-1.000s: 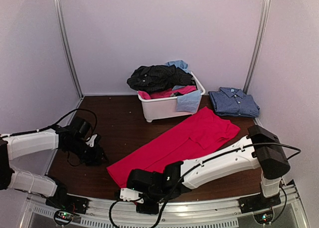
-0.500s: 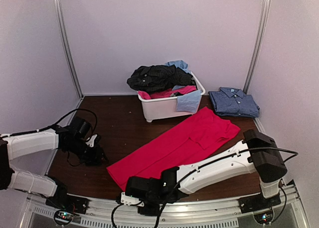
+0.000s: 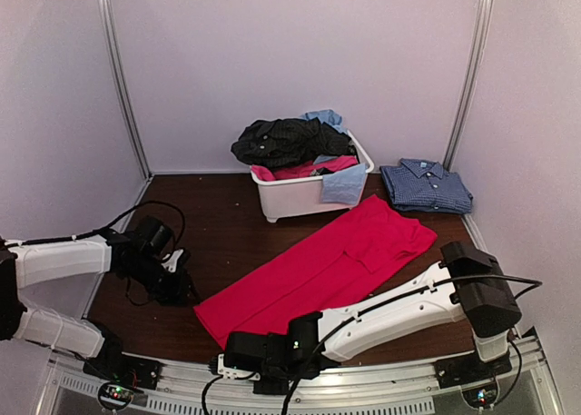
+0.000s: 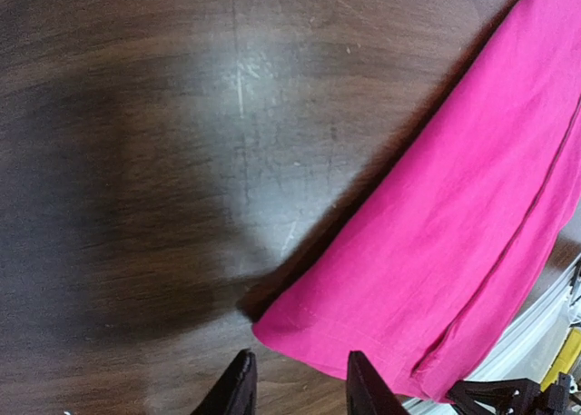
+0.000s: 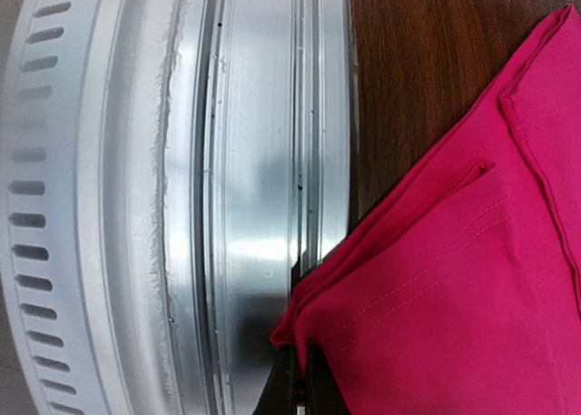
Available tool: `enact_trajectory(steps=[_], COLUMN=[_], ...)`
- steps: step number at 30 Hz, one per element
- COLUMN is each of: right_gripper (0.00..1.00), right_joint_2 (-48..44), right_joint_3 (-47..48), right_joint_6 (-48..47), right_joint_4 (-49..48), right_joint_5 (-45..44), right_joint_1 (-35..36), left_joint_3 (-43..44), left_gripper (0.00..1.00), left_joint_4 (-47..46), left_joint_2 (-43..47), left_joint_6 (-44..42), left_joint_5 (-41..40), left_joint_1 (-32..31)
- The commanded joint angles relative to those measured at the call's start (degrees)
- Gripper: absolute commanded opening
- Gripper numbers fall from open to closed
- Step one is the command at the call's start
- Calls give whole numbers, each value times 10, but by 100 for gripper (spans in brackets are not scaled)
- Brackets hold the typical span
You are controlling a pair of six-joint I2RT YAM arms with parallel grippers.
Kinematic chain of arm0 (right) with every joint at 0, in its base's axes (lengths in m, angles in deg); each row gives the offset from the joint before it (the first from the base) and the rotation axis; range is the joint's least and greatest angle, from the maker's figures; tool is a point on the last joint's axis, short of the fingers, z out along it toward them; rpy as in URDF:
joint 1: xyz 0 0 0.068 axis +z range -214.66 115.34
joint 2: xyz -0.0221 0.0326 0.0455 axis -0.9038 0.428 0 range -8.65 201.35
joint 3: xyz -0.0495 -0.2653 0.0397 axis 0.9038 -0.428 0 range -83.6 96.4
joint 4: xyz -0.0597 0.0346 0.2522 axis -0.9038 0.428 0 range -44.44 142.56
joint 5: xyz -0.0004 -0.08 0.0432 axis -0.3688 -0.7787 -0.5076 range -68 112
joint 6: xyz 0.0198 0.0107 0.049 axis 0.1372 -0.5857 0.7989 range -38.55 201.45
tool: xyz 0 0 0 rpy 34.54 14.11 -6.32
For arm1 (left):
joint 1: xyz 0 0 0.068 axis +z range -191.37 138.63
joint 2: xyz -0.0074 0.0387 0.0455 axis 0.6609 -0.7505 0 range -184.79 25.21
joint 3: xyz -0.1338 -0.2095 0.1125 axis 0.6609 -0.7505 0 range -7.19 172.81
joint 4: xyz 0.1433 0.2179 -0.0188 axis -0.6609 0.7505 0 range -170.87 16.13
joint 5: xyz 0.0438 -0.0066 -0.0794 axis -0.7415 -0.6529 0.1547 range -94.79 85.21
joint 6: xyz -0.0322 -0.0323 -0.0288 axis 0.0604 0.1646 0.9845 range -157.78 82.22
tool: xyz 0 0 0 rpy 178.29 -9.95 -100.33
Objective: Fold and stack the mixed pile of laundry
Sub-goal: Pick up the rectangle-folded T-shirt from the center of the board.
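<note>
Starting well out to the near-left of the white tub (image 3: 300, 202), you had your left pincer (image 4: 300, 379) low over the dark counter (image 3: 218, 220). Its jaws were spread and nothing sat between them. The left corner of the pink-red garment (image 3: 336, 251) lay right at its fingertips, but you could not tell from the wrist view whether a fingertip touched the cloth.

That garment was spread on the counter in front of the tub. It made a long strip from the near-left up toward the tub's right front corner, with a fold running along its length.

Nearer than the tub and a little to its left, at the counter's near edge, your right pincer (image 5: 295, 383) was pressed together on the garment's near corner. The cloth bunched in doubled layers at the fingers and reached out over the metal rail (image 5: 245, 206).

The tub itself stood at the back of the counter and was heaped full. A black pinstriped garment (image 3: 286, 141) lay on top and spilled past its left rim. Some pink-red cloth (image 3: 304, 171) showed beneath that, and a light blue cloth (image 3: 343, 186) hung over its right front corner.

Just right of the tub, apart from it, you had the blue checked shirt (image 3: 427, 186) lying folded flat, its collar toward the back wall.
</note>
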Motion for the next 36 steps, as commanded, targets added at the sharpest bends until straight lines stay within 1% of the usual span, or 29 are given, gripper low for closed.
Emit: enact_trajectory(steps=[1,6,11,15,20,24,27,28,32,36], right_gripper=[0,0,0,0,0,0,0,0,0,0], right_joint_2=[-9,-11,-15,-18,-22,-28,-36,-39,-61,-95], right_joint_3=[-6,-9,-16,-18,-22,-24,-23,-25,-41,-78], right_joint_6=[7,8,10,10,11,13,16,17,29,54], right_joint_4=[8,4,-1,-6,-11,-17,-22,-25,-36,-55], right_joint_5=[-39,-43,-45,-46,-51,-53,-58,-59,-68,-84], right_joint_1=[-6,-6,-6,-9,-13,-18,-19,-20,-21,-27], left_joint_3=[9,11,22,29,38,44,53,56,75,110], left_gripper=[35,41,42,41,34,23,9,0,0,0], left_joint_4=[5,7,5,-10,-22,-16,-1,5,16,18], left_joint_2=[-14,-36,-48,-73,-108,-103,-86,-80,-65,-72], left_joint_6=[2,11,7,-2,-17,-25,-25,-25,-23,-29], left_joint_5=[-28,-65,-91,-90,-87,-75,-68,-67,-58,-49], left_joint_1=[-28,-39,-40,-48,-63,-68,-73,-73,-73,-79])
